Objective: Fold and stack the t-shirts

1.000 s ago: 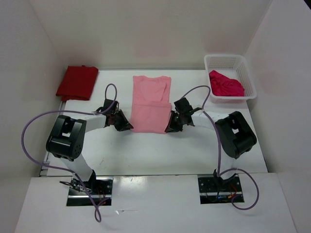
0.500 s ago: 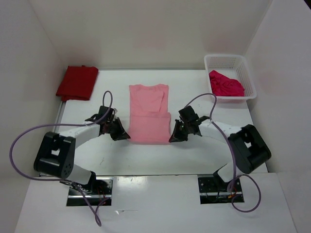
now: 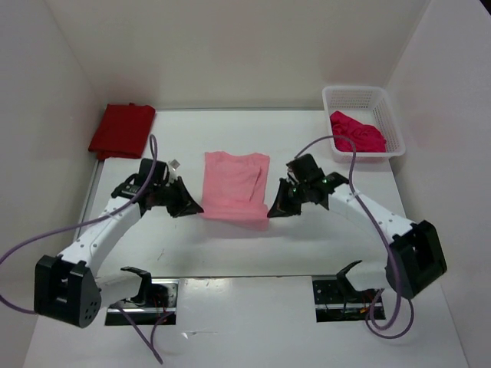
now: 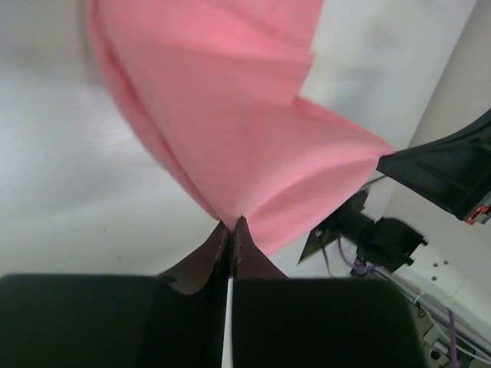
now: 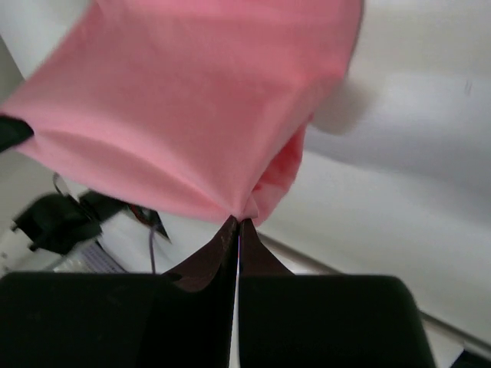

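Centre frame, the light pink shirt (image 3: 236,188) looks shorter than a second ago: its near hem rides up toward the collar, so the half-fold is underway. The left gripper (image 3: 193,207) and right gripper (image 3: 273,210) each clamp a hem corner.

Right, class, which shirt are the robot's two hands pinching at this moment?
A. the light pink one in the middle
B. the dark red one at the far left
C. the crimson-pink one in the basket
A: the left hand and the right hand are each shut on a near corner of the light pink shirt, and both wrist views show pink cloth nipped between closed fingers.
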Motion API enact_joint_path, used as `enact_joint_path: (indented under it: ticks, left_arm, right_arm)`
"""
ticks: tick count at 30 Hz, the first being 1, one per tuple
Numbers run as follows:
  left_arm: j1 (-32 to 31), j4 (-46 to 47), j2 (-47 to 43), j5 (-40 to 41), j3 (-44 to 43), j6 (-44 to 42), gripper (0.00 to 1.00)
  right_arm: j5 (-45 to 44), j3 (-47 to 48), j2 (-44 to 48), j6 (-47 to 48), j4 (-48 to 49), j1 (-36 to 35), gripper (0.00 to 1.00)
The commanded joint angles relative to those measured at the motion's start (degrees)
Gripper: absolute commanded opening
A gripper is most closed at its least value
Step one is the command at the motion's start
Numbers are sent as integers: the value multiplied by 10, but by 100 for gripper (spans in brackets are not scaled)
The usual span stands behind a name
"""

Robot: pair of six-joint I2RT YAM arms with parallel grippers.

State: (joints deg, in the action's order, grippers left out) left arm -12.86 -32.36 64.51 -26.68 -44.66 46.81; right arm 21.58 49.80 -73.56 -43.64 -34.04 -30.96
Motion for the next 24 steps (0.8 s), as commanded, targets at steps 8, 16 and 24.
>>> enact_joint_path:
  ticks: [8, 16, 24]
  left_arm:
    - [41, 144, 285, 58, -284, -10, 0]
    - [52, 170, 499, 108, -458, 11, 3]
    - [74, 227, 526, 113, -484, 44, 56]
  right_arm:
    - [-50, 390, -305, 173, -29, 109, 0]
    - [-66, 551, -478, 167, -3, 143, 0]
    - [-70, 652, -548, 143, -3, 155, 35]
